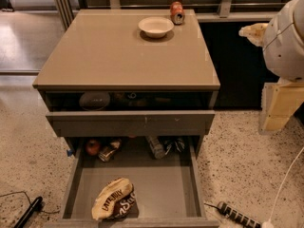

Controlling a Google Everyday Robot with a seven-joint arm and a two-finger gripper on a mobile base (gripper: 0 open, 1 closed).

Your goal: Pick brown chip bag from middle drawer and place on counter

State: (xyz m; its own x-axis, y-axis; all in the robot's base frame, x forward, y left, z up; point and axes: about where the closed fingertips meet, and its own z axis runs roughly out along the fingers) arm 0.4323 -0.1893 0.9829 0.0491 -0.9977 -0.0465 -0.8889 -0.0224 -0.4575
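Jaws, open, at right beyond counter (118,56); brown chip bag (114,204) at middle drawer (161,184) front, clutter (156,146) behind.

Table (118,56): bowl (156,26) near the back edge, can (176,12) just behind-right of it. Upper drawer (130,122) under the table. Middle drawer (161,184) below that, pulled out toward camera. Chip bag (114,205) lies front-left in the middle drawer; small items (107,148) along its back. Gripper (252,31) off the table's right side, well apart from the bag.
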